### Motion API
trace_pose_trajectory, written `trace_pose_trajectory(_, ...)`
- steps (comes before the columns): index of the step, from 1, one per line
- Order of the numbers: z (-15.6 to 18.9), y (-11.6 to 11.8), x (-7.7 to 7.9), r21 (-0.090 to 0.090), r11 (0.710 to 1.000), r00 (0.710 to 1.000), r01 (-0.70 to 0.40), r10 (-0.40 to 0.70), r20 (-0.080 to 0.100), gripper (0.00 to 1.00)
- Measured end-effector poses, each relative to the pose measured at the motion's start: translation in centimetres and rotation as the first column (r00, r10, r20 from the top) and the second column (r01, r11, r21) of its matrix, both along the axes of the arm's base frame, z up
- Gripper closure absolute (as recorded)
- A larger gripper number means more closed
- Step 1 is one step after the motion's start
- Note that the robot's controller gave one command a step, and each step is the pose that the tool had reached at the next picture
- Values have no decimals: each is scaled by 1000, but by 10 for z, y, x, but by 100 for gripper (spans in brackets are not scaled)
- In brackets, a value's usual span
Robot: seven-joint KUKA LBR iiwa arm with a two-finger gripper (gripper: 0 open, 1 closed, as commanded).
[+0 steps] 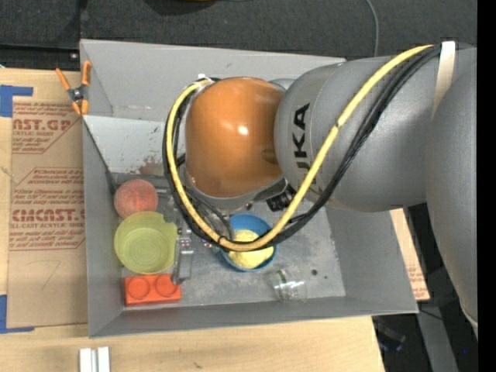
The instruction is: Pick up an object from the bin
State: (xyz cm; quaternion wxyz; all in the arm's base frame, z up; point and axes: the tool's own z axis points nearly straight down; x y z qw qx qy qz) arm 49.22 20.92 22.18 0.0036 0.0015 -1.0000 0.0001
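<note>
- Currently the gripper [186,248] is low in the left half of the bin [318,254]. Most of it is under the arm's orange cover [229,134], and one grey metal part shows below it.
- That grey part stands just beside the right side of the yellow-green cup [146,242], which sits upright near the bin's left wall. I cannot tell whether they touch.
- On the gripper's other side, near it, is a blue-and-yellow bowl-like thing [248,242], partly crossed by the arm's yellow cable [256,244].
- An orange brick [153,289] lies in the near-left corner, just below the cup. A pink round thing [136,198] lies just behind the cup. A small clear piece [287,285] lies apart, toward the near edge.
- Grip state: cannot tell whether it is spread or closed, and nothing is visibly held. The likeliest target is the cup, but this is unconfirmed.
- Risk 1: a grip on only the cup's thin rim could slip or tip the cup on lifting.
- Risk 2: going lower could shove the cup against the left wall or jam it onto the brick.
- Risk 3: the cable loop hangs close over the bowl-like thing and could drag it when the arm rises.
</note>
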Motion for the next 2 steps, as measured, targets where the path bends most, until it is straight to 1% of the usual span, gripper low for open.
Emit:
trace_pose_trajectory(1, 4, -1, 2, 2, 1000, 1000, 2, -2, 8, 0)
trace_pose_trajectory(2, -96, 10, -7, 2, 961, 961, -276, 276, 5, 0)
